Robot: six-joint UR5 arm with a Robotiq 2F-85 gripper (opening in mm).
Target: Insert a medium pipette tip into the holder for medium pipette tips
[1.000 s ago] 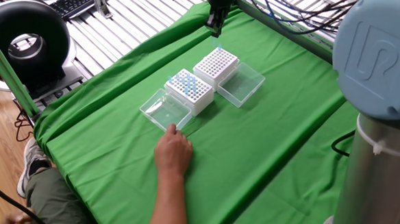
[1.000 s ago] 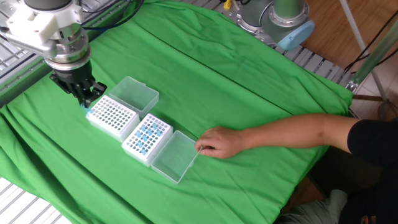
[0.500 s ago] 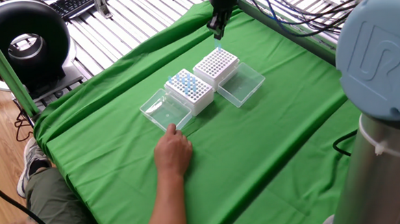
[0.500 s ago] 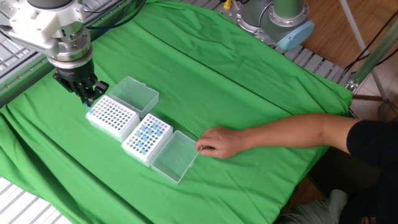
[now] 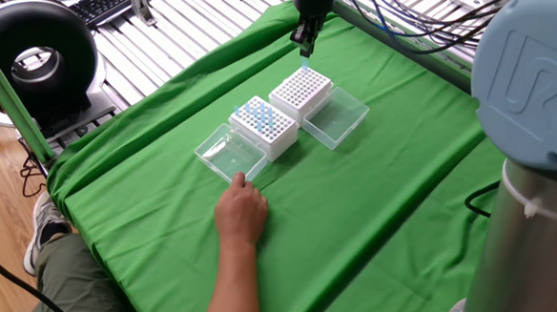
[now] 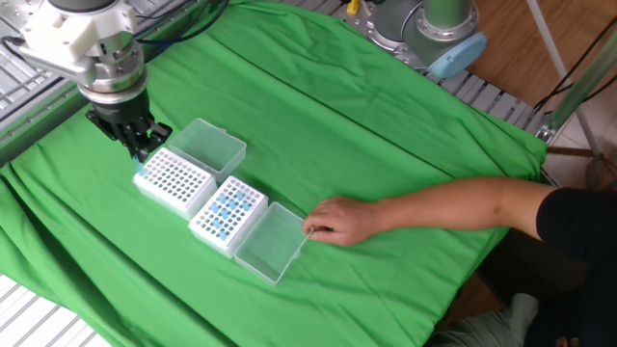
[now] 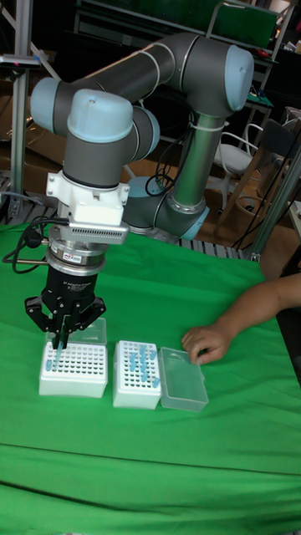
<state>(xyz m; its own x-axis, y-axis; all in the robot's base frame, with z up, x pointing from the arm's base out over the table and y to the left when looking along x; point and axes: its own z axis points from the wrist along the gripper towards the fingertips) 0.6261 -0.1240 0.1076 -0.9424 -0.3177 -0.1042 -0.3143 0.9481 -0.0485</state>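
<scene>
1. Arm (image 7: 167, 75): fills the upper half of the tall view, wrist pointing straight down. Over the last second I have watched it lower slightly; the pincer now sits a little lower above the holder than before, closer to the rack face. I judge the arm now at rest.

2. Tabletop (image 6: 386, 125): green cloth, wrinkled at the edges.

3. Hand (image 6: 337, 220): a person's, resting on the cloth at frame centre in the other fixed view, touching the corner of the clear lid (image 6: 272, 243). It has not shifted.

4. Tip box (image 6: 228, 214): white, many blue tips standing in it, just lower right of the holder.

5. Holder (image 6: 174, 180): white perforated rack, centre left of that frame, its own clear lid (image 6: 206, 146) lying open behind it. Nearly all holes empty.

6. Pincer (image 6: 138, 146): black fingers drawn close together, a pale blue tip between them; I read it as closed on the tip.

7. Tip (image 6: 141, 173): one pale blue tip, upright, at the holder's corner nearest the pincer, hanging from its fingers. Too small to tell whether it is fully seated.
</scene>
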